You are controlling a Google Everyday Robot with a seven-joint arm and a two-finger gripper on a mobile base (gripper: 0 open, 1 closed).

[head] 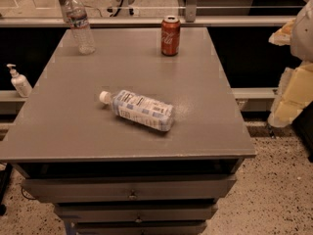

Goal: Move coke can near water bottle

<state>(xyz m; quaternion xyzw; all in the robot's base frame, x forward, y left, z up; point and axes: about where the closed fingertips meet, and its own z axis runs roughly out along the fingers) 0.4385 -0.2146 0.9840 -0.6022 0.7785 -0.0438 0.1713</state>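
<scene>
The red coke can (170, 35) stands upright near the back edge of the grey table (73, 126), right of centre. The water bottle (79, 23), tall, clear and white-capped, stands upright at the back left corner, well left of the can. My gripper (289, 99) shows as pale yellowish and white parts at the right edge of the view, beyond the table's right side and far from both objects, holding nothing that I can see.
A stubbier bottle with a white and blue label (141, 110) lies on its side mid-table, cap pointing left. A small white pump bottle (19, 82) stands on a ledge left of the table. Drawers (132, 189) are below the front edge. A rail runs behind the table.
</scene>
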